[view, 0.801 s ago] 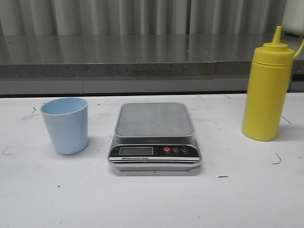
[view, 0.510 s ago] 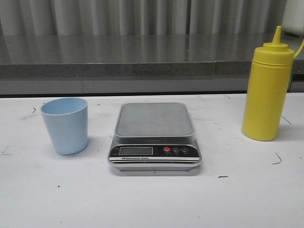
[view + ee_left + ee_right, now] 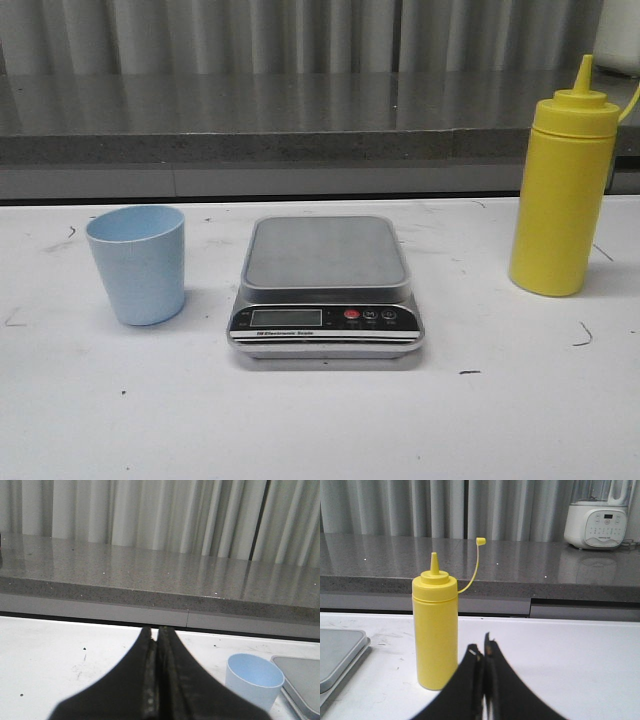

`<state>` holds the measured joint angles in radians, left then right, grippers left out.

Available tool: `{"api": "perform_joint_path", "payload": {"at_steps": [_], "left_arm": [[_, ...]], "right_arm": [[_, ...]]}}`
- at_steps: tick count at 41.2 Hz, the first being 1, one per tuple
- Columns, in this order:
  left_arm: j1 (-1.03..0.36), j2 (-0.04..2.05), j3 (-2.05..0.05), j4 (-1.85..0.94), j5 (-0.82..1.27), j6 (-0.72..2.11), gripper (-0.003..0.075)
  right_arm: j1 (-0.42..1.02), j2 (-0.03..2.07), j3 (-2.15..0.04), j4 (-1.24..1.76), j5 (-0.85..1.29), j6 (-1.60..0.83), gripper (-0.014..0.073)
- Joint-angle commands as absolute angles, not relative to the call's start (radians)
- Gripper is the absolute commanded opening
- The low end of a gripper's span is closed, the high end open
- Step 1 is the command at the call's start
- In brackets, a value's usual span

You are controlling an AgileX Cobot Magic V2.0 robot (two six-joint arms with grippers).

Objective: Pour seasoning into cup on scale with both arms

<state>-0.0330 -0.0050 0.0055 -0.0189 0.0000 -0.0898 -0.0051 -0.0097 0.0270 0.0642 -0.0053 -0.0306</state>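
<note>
Cup [image 3: 137, 264] – scale [image 3: 326, 287] apart (upright).

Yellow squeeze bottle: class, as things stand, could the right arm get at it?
Probably yes. The bottle stands upright on the table with nothing between it and the right gripper, though the shut fingers must open first.

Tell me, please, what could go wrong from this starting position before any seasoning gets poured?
1. The blue cup stands on the table left of the scale, not on its platform; pouring before moving it would likely weigh nothing.
2. The yellow squeeze bottle is tall, narrow and uncapped, so a clumsy grasp could tip or squirt it.
3. Both the left gripper and right gripper are shut; they must open first.
</note>
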Motion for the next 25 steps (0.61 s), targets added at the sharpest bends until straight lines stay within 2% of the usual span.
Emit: {"api": "perform_joint_path", "payload": {"at_steps": [1, 8, 12, 25], "left_arm": [[-0.039, -0.022, 0.028, -0.021, -0.104, -0.096, -0.002], [-0.039, -0.02, -0.012, -0.021, -0.097, -0.096, -0.002], [-0.039, -0.018, -0.091, -0.021, -0.059, -0.096, -0.002], [-0.039, 0.039, -0.44, -0.018, 0.285, -0.096, -0.002]], "right_arm": [[-0.01, -0.027, 0.021, 0.06, -0.102, -0.038, -0.0067], [-0.01, -0.027, -0.016, 0.061, -0.093, -0.038, -0.0067], [-0.01, -0.025, -0.087, 0.061, -0.016, -0.038, -0.0067], [-0.01, 0.108, -0.394, 0.061, 0.27, -0.038, -0.0067]]}}
